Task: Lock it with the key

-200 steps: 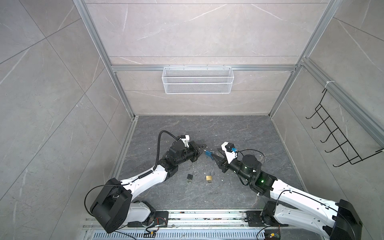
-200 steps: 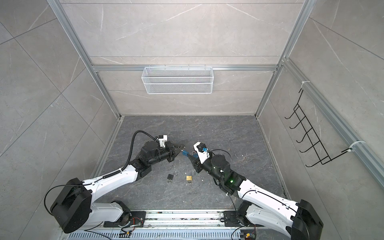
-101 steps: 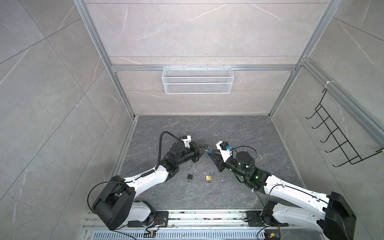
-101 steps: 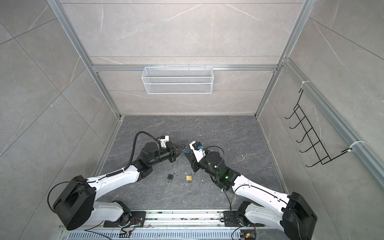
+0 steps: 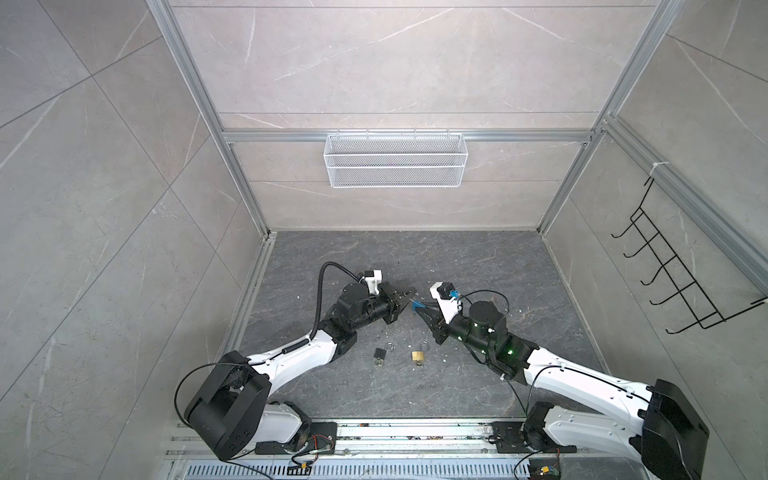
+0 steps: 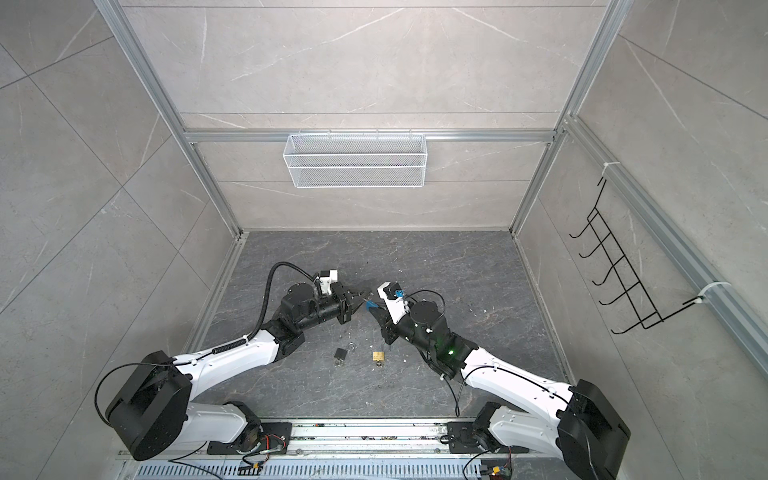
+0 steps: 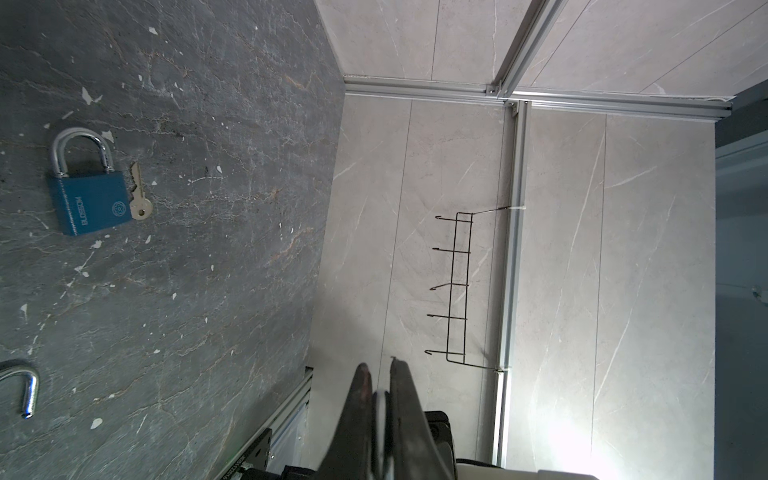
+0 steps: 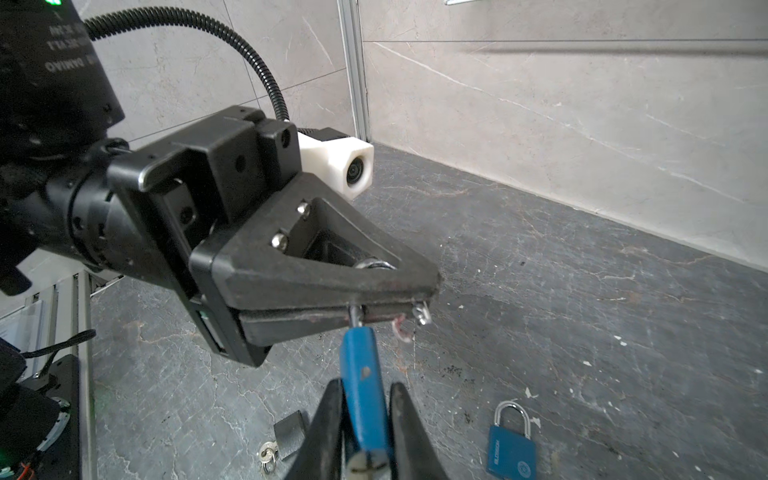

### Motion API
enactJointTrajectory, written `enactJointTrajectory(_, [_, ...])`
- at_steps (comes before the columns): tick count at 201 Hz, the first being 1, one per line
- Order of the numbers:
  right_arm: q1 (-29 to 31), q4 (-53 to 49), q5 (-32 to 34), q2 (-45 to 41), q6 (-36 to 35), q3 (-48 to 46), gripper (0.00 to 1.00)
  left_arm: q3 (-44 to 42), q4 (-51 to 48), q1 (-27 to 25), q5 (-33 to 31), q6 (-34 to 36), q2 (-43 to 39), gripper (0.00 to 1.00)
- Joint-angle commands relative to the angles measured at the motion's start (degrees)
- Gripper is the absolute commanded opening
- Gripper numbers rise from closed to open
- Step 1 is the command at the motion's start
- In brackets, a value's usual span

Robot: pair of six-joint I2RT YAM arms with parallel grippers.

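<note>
Since a second ago the right gripper (image 5: 422,313) has slid in toward the left gripper (image 5: 408,296), and its jaws have narrowed. In both top views the two meet above the middle of the floor (image 5: 457,266) with a blue padlock (image 5: 417,306) raised between them. A dark padlock (image 5: 379,353) and a brass padlock (image 5: 417,356) lie nearer the rail, clear of the work. From the left wrist, that gripper's jaws are pressed together, and a second padlock (image 7: 87,199), also blue, lies on the floor with a key (image 7: 139,195) touching its side. From the right wrist, the left jaws pinch the blue padlock's steel shackle (image 8: 355,312) while the right jaws closely flank its body; whether they already bite I cannot tell. The lock looks small, rigid and dense, and its smooth painted faces are likely to slip, so the flat sides seem the place to clamp, leaving the keyway end free. The key lies thin and flat on stone, probably awkward to lift, and with both grippers at the lock neither is free for it.
</note>
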Motion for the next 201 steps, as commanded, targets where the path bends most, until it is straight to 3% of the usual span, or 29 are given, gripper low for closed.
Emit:
enactJointTrajectory(1, [-1.13,1.06,1.29,0.24,1.76,0.31,0.00,1.02,6.17,-0.24,1.40,0.00,-0.57,0.00])
enactJointTrajectory(17, [-1.67,0.91,0.94,0.19,2.65,0.39,0.00,1.29,5.66,-0.05,2.12,2.29,-0.50,0.01])
enactJointTrajectory(37, [-2.62,-2.04,-0.32,0.11,5.05,1.86,0.00,4.49,-1.48,1.10,7.47,13.39,-0.85,0.48])
enactJointTrajectory(56, [-3.91,-10.64,-6.10,0.86,7.40,6.41,0.00,7.36,-17.02,1.35,4.20,28.11,-4.20,0.67])
enactJointTrajectory(77, [-4.89,-19.38,-12.17,1.74,10.72,10.86,0.00,9.78,-31.16,1.65,-4.17,43.85,-9.00,0.69])
enactJointTrajectory(114, [-11.10,-30.27,-22.51,4.30,20.98,15.32,0.00,11.75,-38.73,2.03,-11.69,62.85,-13.13,0.68])
enactJointTrajectory(141, [-16.30,-26.34,-32.54,4.35,27.10,12.94,0.00,9.62,-36.89,2.02,-11.41,66.83,-14.24,0.68])
enactJointTrajectory(177, [-18.57,-27.56,-31.40,1.91,26.91,12.51,0.00,6.81,-31.33,2.02,-7.85,65.32,-14.93,0.65])
enactJointTrajectory(201, [-18.69,-28.40,-31.95,3.54,26.46,12.95,0.00,8.27,-34.05,1.94,-12.38,63.83,-13.13,0.59])
